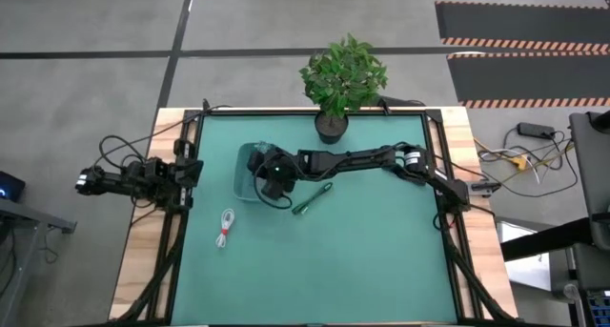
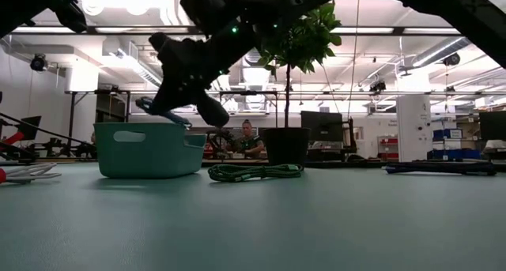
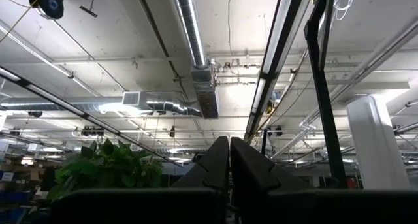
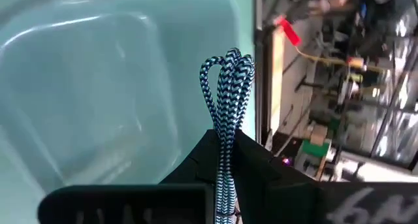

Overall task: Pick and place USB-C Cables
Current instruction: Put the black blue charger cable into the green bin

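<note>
My right gripper (image 4: 225, 138) reaches over the pale teal bin (image 1: 246, 172), shut on a dark blue braided USB-C cable bundle (image 4: 227, 77). In the low view that cable (image 2: 162, 111) shows just above the bin's rim (image 2: 146, 129). A dark green cable bundle (image 1: 312, 201) lies flat on the mat to the right of the bin, also seen as the green cable (image 2: 254, 172) in the low view. A white-and-red cable (image 1: 226, 227) lies on the mat nearer the front. My left gripper (image 3: 229, 160) is shut, parked at the table's left edge and pointing at the ceiling. My right gripper pinches the blue braided bundle between its two fingers, which lie along the strands (image 4: 226, 129). The looped end (image 4: 228, 61) sticks out past the fingertips. The bundle is lifted clear, over the inside of the bin (image 4: 98, 87).
A potted plant (image 1: 340, 79) stands at the table's far edge, behind the bin. A black frame (image 1: 434, 136) borders the teal mat. Loose cords and an adapter (image 1: 524, 155) lie off the table on the right. A person (image 2: 251, 141) sits in the room beyond.
</note>
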